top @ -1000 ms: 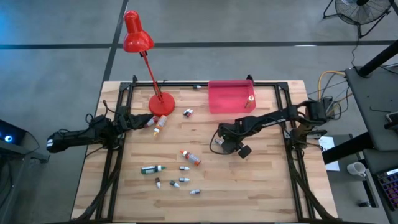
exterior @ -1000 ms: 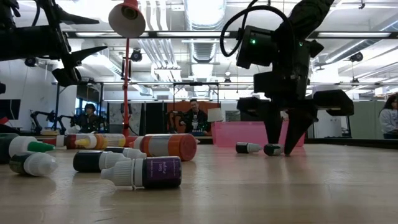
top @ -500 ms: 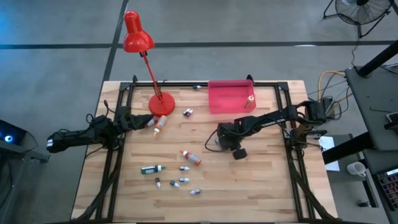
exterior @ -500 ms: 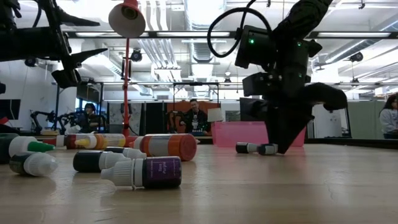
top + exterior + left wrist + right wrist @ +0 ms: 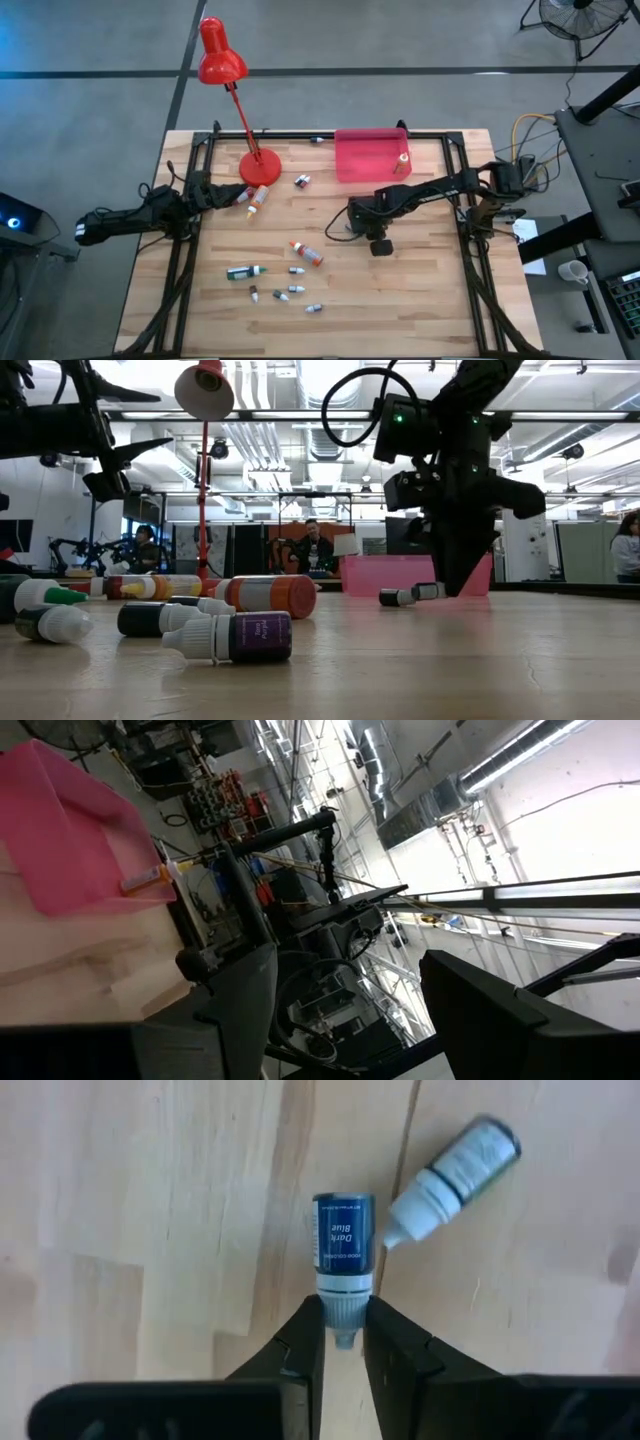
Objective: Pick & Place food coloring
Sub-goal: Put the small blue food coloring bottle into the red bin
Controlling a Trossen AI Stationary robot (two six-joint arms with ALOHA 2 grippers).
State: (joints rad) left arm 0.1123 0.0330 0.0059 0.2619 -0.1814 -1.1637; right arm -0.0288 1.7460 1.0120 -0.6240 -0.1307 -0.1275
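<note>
From my station: pink tray [image 5: 365, 160] at the table's far edge; table [image 5: 420, 290] pale wood in plank stripes. Red desk lamp [image 5: 222, 60]. Dark-blue bottle [image 5: 343, 1240] with white neck, label reading "Dark Blue". Neighbouring bottle [image 5: 455, 1175] dark-bodied, white cap, pale label. Purple-labelled bottle [image 5: 235, 637] nearest the low camera. Orange-red bottle [image 5: 265, 596] behind it. Green-capped bottle [image 5: 45, 595], I think, at left.

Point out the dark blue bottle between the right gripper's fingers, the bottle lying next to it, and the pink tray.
Dark blue bottle [image 5: 343, 1230]: right wrist view, on its label.
Neighbouring bottle [image 5: 462, 1162]: right wrist view, on its dark body.
Pink tray [image 5: 368, 158]: high view, on its bare floor.
</note>
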